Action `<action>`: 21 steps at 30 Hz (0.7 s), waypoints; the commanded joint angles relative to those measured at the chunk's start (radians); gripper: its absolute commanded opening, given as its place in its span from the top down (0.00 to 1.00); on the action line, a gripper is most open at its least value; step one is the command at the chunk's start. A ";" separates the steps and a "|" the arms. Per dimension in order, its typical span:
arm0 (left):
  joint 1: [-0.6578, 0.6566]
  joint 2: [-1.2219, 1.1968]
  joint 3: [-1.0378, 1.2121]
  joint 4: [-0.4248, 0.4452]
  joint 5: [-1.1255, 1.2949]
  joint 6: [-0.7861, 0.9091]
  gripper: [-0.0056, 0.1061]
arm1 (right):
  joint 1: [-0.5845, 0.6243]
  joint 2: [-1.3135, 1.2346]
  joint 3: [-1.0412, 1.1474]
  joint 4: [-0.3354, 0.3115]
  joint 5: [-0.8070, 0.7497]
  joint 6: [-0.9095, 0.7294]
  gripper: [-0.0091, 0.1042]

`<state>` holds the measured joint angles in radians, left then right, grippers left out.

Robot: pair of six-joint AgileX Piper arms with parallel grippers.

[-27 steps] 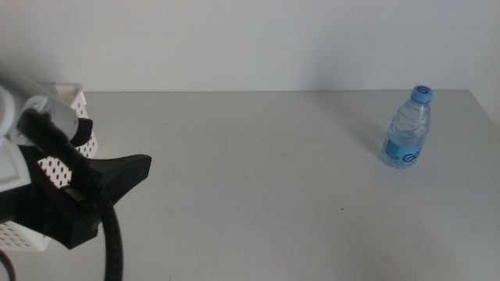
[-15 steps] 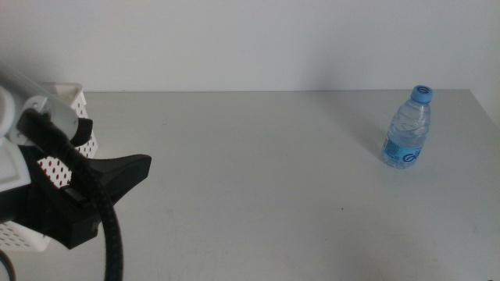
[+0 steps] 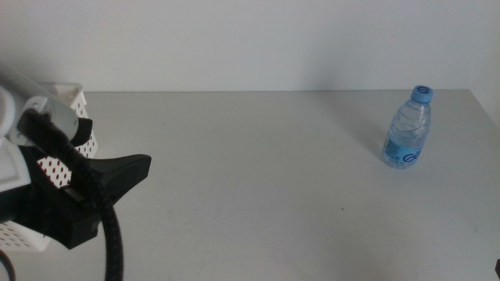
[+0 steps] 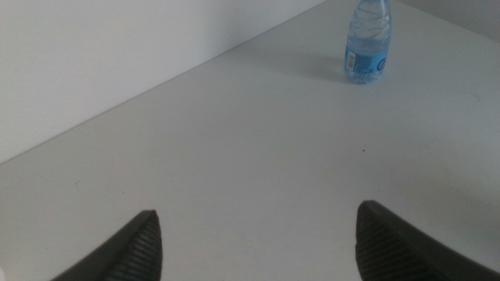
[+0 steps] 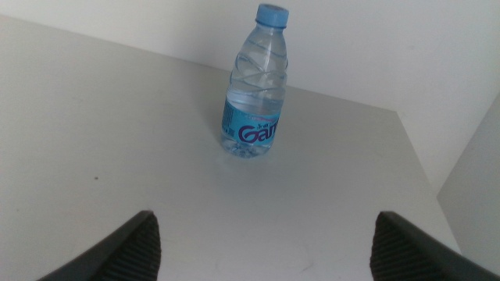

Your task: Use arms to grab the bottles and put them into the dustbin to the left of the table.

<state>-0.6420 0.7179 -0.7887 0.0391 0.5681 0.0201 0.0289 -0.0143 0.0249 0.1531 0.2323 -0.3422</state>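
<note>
A clear water bottle (image 3: 407, 129) with a blue cap and label stands upright at the table's far right. It is the only bottle in view. My left gripper (image 3: 134, 167) hovers over the table's left edge in front of the white perforated dustbin (image 3: 69, 95). In the left wrist view its jaws (image 4: 258, 248) stand wide open and empty, with the bottle (image 4: 367, 43) far off. My right gripper (image 5: 266, 248) is also open and empty, and the bottle (image 5: 258, 86) stands a short way ahead of it, between the lines of its jaws.
The pale table (image 3: 258, 172) runs back to a white wall. The left arm's body and ribbed cable (image 3: 113, 234) hide much of the dustbin. The table's right edge lies just beyond the bottle.
Nothing has visibly moved, apart from a tiny dark edge now showing at the bottom right corner of the middle view.
</note>
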 commanded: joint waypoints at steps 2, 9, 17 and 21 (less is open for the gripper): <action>-0.007 -0.001 -0.025 0.002 -0.076 -0.009 0.22 | 0.003 0.036 -0.054 0.008 -0.098 -0.014 0.09; -0.007 -0.001 -0.025 0.002 -0.076 -0.009 0.22 | 0.003 0.203 -0.164 0.001 -0.094 -0.024 0.09; -0.007 -0.001 -0.025 0.002 -0.076 -0.009 0.22 | 0.003 0.482 -0.299 0.001 -0.107 -0.020 0.09; -0.007 -0.001 -0.025 0.002 -0.076 -0.009 0.22 | 0.003 0.630 -0.297 -0.027 -0.329 0.011 0.09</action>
<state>-0.6420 0.7179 -0.7887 0.0391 0.5681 0.0201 0.0289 0.5670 -0.2348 0.1497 0.0701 -0.3402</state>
